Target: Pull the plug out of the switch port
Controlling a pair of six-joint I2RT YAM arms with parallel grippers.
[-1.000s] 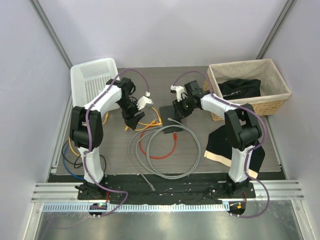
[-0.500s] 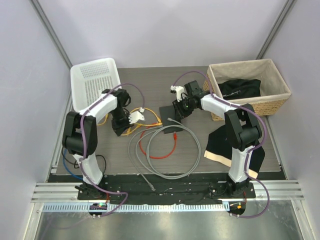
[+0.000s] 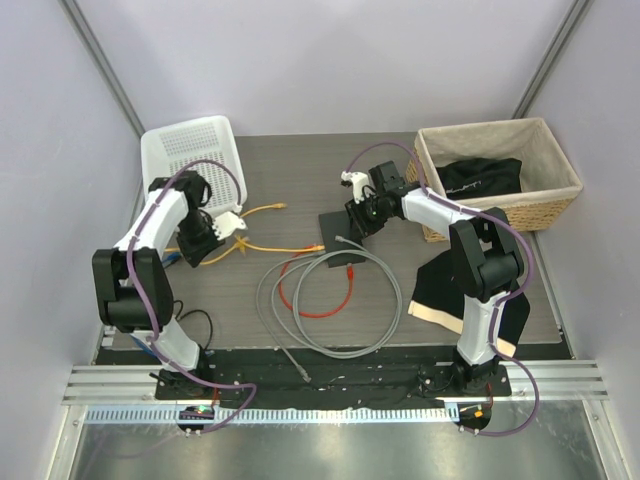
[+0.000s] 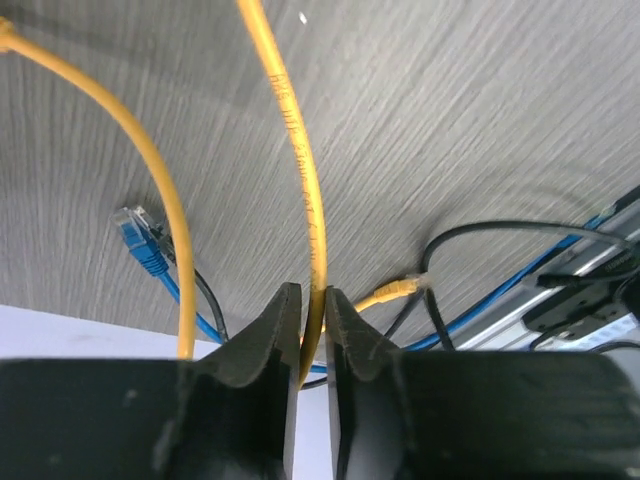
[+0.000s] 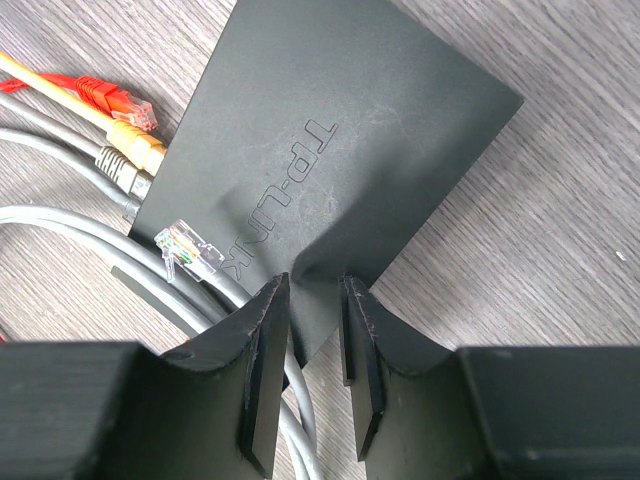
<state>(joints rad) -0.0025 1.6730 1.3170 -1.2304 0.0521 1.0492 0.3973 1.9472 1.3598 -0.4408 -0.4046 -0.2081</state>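
The switch is a flat black box lying mid-table. My right gripper is part open at its right edge. At its port edge sit a red plug, a yellow plug and a grey plug; I cannot tell which are seated. A loose clear plug rests on the switch's top. A yellow cable runs left from the switch to my left gripper, which is shut on it.
A white basket stands at the back left and a wicker basket holding black cloth at the back right. Grey cable coils and a red cable lie in front. A black-and-cream cloth lies right. Blue plug and black leads lie left.
My left gripper has closed on the yellow cable and swung left toward the white basket, drawing the cable out straight. The right gripper has stayed on the switch.
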